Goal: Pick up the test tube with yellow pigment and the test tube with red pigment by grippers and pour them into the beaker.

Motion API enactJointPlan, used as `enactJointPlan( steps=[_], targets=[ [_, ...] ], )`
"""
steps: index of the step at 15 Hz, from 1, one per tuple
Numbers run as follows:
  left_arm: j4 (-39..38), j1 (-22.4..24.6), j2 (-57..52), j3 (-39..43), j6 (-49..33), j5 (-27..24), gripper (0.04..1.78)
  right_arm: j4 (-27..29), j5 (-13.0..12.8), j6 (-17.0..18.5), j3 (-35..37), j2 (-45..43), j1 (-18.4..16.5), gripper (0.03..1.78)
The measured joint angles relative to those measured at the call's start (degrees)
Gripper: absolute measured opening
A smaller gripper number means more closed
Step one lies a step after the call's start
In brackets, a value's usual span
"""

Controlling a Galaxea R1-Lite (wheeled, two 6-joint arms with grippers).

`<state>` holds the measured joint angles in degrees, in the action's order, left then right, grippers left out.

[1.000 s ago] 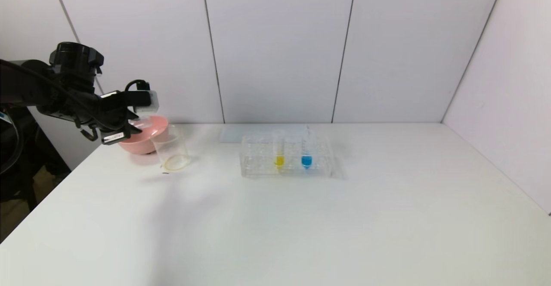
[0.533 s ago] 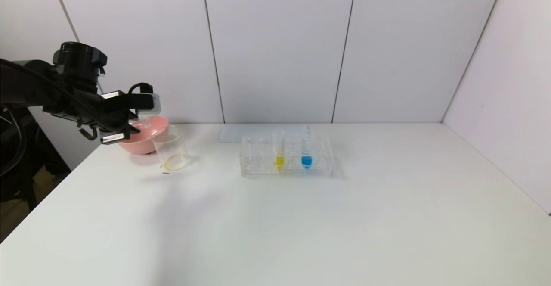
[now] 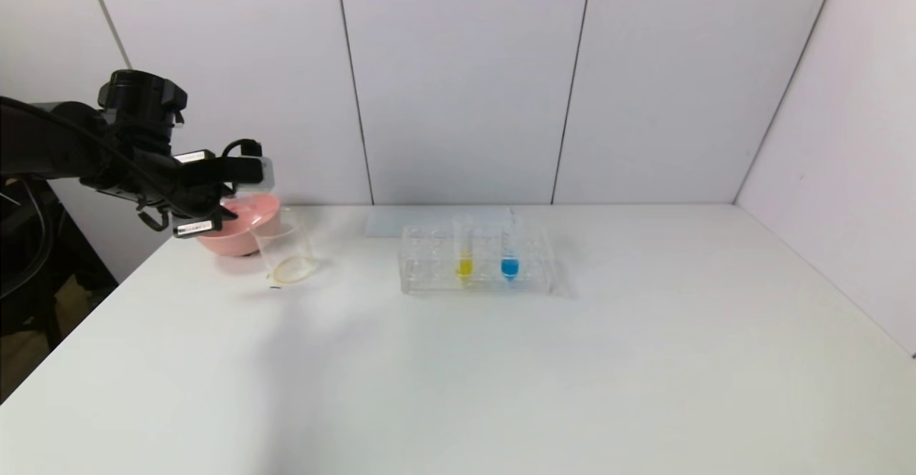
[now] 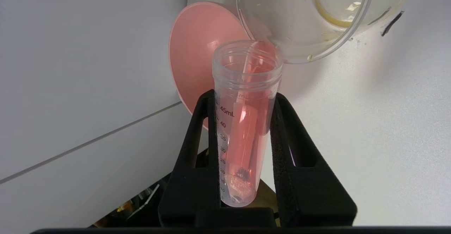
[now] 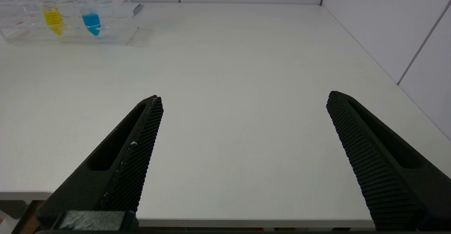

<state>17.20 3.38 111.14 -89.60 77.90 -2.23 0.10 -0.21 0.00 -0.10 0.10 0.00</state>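
My left gripper (image 3: 225, 199) is shut on the test tube with red pigment (image 4: 246, 128) and holds it tipped above the table's far left. Pink-red liquid lies along the tube's inside. Its open mouth points at the rim of the beaker (image 3: 286, 250), which also shows in the left wrist view (image 4: 317, 19) with a yellowish ring on its bottom. The test tube with yellow pigment (image 3: 465, 252) stands in the clear rack (image 3: 429, 264); it also shows in the right wrist view (image 5: 53, 15). My right gripper (image 5: 243, 98) is open and empty over the table's near edge.
A pink bowl (image 3: 240, 235) sits just behind and left of the beaker, under my left gripper; it also shows in the left wrist view (image 4: 193, 57). A tube with blue liquid (image 3: 509, 255) stands beside the yellow one. Grey wall panels close the back and right.
My left gripper has shifted slightly right with the red tube, closer over the beaker. Nothing else has moved.
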Motion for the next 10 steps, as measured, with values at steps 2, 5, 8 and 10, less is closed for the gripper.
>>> enactJointPlan(
  steps=[2,5,8,10],
  targets=[
    [-0.65,-0.33,0.18,0.0,1.12,0.72,0.44,0.0,-0.04,0.0,0.0,0.0,0.0,1.7],
    [-0.78,-0.93,0.16,0.0,1.43,1.99,0.44,0.0,0.0,0.0,0.0,0.0,0.0,1.7],
    [-0.8,-1.54,0.16,-0.04,1.51,3.6,0.44,0.0,-0.01,0.0,0.0,0.0,0.0,1.7],
    [-0.83,-1.87,0.13,-0.04,1.76,4.21,0.44,0.0,-0.01,0.0,0.0,0.0,0.0,1.7]
  ],
)
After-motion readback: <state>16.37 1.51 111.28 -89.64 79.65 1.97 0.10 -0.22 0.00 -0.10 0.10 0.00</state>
